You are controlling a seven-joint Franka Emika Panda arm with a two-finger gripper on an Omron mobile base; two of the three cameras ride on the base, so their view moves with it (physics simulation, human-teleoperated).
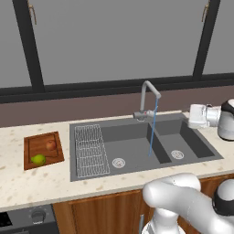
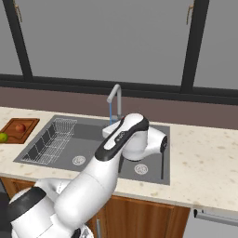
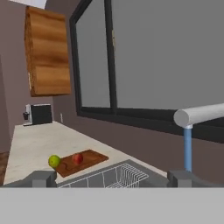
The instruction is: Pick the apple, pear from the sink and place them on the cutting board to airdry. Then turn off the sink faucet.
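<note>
Although both fruits are already out of the basin, the task is judged incomplete, since water is running.

Leftmost on the speckled cream stone counter (image 1: 27, 187) lies the square reddish-brown wooden cutting board (image 1: 32, 142), a little way left of the basin. On it rest the small yellow-green pear (image 1: 39, 159), at the front edge nearest the robot, and the small round red apple (image 1: 50, 145), further back toward the window. They sit near each other but apart. The pear is too small in these views to state which way its long axis or stem end points.

Next comes the large dark grey rectangular sink (image 1: 132, 157), with a wire rack (image 1: 90, 151) in its left part; no fruit is seen in it. The placing stage is therefore judged done.

At the basin's rear rim stands the tall thin silver gooseneck sink faucet (image 1: 147, 98), upright, its spout arching over and pointing down into the bowl. A thin blue stream of water (image 1: 152, 128) falls from it. Turning it off remains.

Rightmost, the two-finger gripper (image 3: 111, 178) hovers over the right side of the basin, directed leftward at about spout height, fingers spread to their widest and holding nothing.
</note>
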